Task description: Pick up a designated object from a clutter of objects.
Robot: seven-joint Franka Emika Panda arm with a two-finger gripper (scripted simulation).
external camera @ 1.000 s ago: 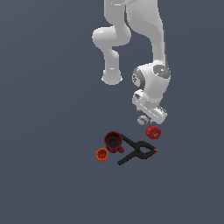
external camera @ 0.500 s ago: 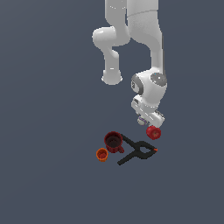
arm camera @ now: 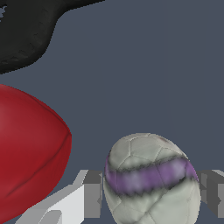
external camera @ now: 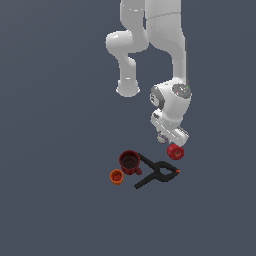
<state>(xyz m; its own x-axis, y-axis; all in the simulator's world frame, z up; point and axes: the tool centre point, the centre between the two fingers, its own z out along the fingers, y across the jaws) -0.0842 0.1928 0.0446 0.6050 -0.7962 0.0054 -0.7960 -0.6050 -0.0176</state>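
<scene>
Up close in the wrist view, the grey-white ball (arm camera: 151, 181) shows a panelled, scuffed skin crossed by one blurred purple band. It sits between the two grey fingers (arm camera: 92, 193) of the gripper (arm camera: 151, 192), which stand just off either side of it, spread and not yet clamped. Just beside the ball lies the glossy red apple (arm camera: 28, 151), with the black spring clamp (arm camera: 26, 30) beyond. From the exterior view the gripper (external camera: 170, 141) hangs just above the apple (external camera: 175, 151), partly hiding the ball; the dark red mug (external camera: 130, 162) and orange cup (external camera: 116, 176) sit apart. Since a second ago the wrist has dropped lower toward the clutter.
</scene>
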